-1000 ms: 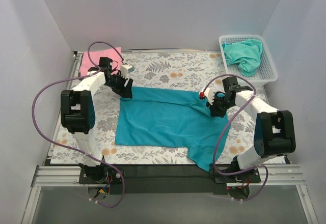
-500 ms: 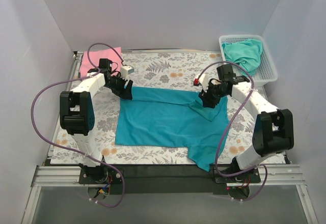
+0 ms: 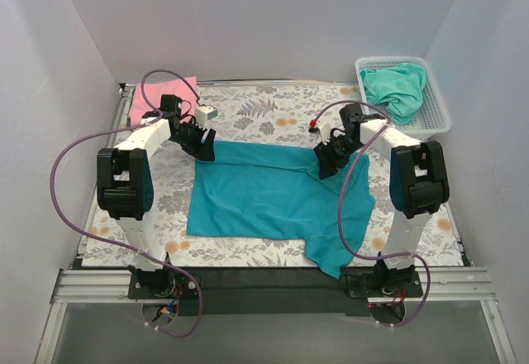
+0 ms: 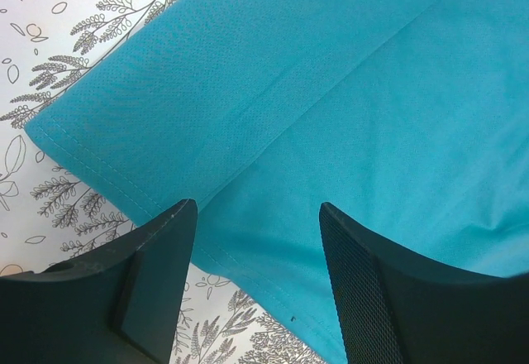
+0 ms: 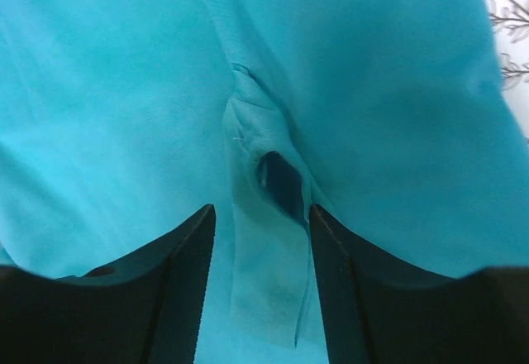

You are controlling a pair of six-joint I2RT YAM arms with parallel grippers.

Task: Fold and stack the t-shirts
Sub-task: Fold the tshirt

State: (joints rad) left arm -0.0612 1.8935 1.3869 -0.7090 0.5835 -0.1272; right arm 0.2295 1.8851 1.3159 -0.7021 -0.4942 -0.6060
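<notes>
Plainly a robotics lab test booth: white panel walls [image 3: 264, 16] boxing in a floral-covered table [image 3: 273, 116], an aluminium rail [image 3: 91, 285] along 6 o'clock carrying two cabled arms [image 3: 124, 178], a white mesh basket [image 3: 436, 114] at 2 o'clock.

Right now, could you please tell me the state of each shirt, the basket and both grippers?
teal-blue t-shirt: spread out, rumpled at right.
pink t-shirt: lying flat, far left corner.
aqua-green t-shirt: crumpled in basket.
basket: upright.
left gripper: open over teal hem.
right gripper: open astride a pucker.
</notes>
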